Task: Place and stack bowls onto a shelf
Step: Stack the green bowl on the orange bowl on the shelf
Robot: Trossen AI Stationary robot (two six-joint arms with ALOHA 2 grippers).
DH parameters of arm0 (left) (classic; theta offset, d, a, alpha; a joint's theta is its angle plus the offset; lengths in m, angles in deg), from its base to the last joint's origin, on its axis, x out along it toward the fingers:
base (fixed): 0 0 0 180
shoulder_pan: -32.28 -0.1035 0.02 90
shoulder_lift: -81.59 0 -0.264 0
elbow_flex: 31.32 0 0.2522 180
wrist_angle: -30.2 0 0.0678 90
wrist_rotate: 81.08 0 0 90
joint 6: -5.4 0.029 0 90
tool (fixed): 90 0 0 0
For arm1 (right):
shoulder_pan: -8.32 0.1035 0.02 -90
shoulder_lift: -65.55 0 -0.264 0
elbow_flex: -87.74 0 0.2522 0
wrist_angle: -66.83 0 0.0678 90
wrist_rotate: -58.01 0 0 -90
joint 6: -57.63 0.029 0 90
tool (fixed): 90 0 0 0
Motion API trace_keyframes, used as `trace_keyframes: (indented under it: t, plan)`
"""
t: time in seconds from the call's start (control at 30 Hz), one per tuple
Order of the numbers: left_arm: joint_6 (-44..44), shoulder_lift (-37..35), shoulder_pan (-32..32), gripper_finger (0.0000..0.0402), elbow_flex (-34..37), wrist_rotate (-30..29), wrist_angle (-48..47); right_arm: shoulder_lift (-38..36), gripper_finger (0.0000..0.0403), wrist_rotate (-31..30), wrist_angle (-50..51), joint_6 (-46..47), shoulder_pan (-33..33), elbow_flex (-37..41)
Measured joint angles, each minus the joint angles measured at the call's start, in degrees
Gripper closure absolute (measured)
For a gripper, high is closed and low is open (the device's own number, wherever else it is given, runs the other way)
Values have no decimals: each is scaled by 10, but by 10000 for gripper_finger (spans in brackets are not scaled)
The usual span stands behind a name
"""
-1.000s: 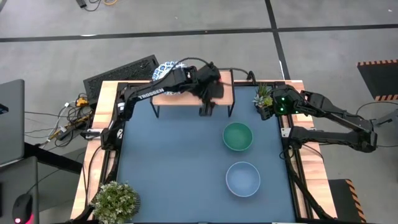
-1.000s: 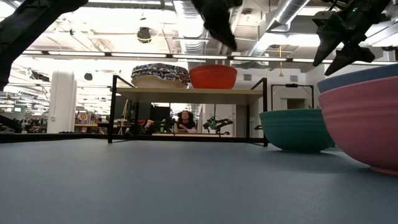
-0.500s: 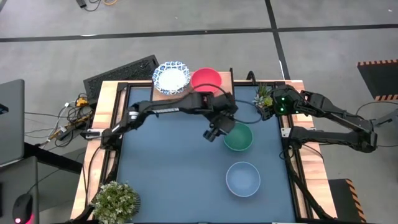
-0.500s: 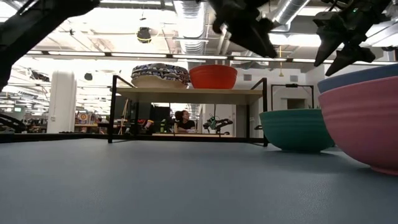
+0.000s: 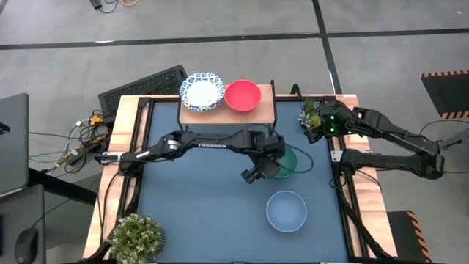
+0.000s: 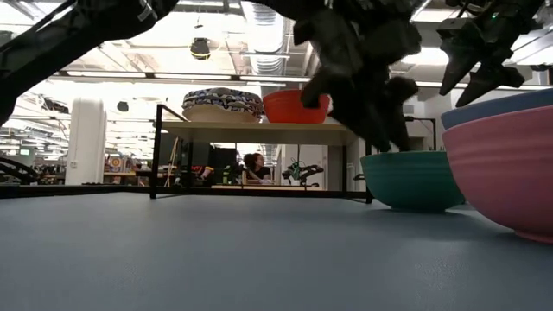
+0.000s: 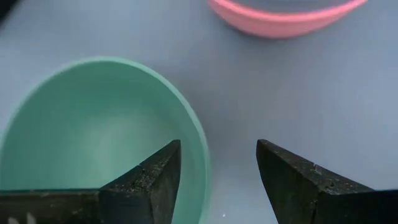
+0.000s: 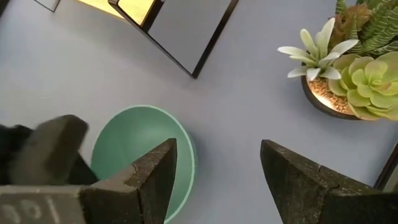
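Note:
The green bowl (image 5: pixel 291 163) (image 7: pixel 93 130) (image 6: pixel 413 177) stands on the table mat, right of centre. My left gripper (image 5: pixel 261 171) (image 7: pixel 217 180) (image 6: pixel 380 121) is open above that bowl's left rim, one finger over the inside and one outside. The shelf (image 5: pixel 227 110) (image 6: pixel 259 131) at the far edge carries a blue-patterned white bowl (image 5: pixel 201 91) and a red bowl (image 5: pixel 242 95). A pale blue bowl (image 5: pixel 286 210) rests nearer the front; it sits in a pink bowl, which shows beneath it in the low view (image 6: pixel 501 173). My right gripper (image 5: pixel 316 126) (image 8: pixel 217 180) hangs open at the far right.
A potted succulent (image 5: pixel 311 117) (image 8: pixel 348 68) stands at the far right corner, beside my right gripper. A bushy plant (image 5: pixel 135 235) sits at the near left corner. The wooden border (image 5: pixel 121 147) frames the mat. A person shows in the room beyond the shelf (image 6: pixel 255 166).
My left gripper has drawn back from over the shelf, where it stood above the red bowl, and has swung toward the near edge and the right, coming down over the green bowl's left rim. The bowls have stayed in place.

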Motion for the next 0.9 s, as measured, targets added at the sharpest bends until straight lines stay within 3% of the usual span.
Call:
trace_keyframes:
  t: [0.27, 0.57, 0.9]
  plan:
    - [-15, 24, 1, 226, 0, -67, 5, 0, 143, 0, 4, 3, 0, 0]
    - [-17, 24, 0, 391, 0, -67, 14, 0, 143, 0, 5, 11, 0, 0]
    - [-76, -7, 1, 401, -2, -50, -51, 0, 143, 0, 5, 11, 0, 0]
